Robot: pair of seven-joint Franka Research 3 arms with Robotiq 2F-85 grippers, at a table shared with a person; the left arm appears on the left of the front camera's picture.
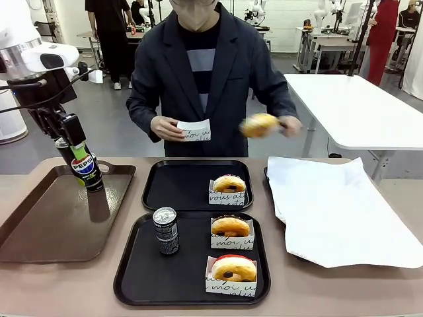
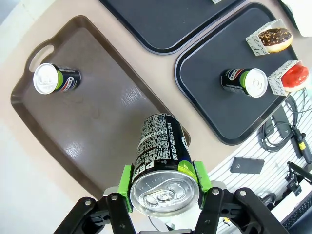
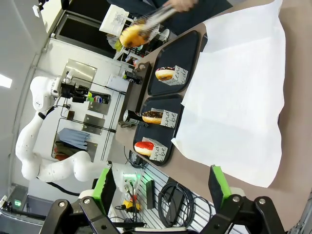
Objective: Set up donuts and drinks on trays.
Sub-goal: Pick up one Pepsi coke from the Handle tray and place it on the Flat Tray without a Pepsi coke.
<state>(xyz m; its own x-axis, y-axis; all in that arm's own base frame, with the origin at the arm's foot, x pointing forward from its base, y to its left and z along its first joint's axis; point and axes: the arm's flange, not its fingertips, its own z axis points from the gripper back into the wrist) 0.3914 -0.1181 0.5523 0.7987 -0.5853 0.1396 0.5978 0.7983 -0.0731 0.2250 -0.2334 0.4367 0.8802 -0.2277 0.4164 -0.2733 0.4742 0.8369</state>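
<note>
Four donuts (image 1: pixel 229 183), three cans (image 1: pixel 166 230), three trays (image 1: pixel 192 267)

A tan bench (image 1: pixel 20 290) spans the lower frame. Directly on it lie a long dark-brown tray (image 1: pixel 39 224) at lower left, two black square trays (image 1: pixel 192 274) at centre (one behind the other), and a white paper sheet (image 1: pixel 337 211) at right.

We saw bright, even indoor light; glare streaked the brown tray (image 2: pixel 122 105), soft shadows lay under the cans, the person's donut (image 1: pixel 259 124) was motion-blurred, and wrist views bent at their edges.
</note>
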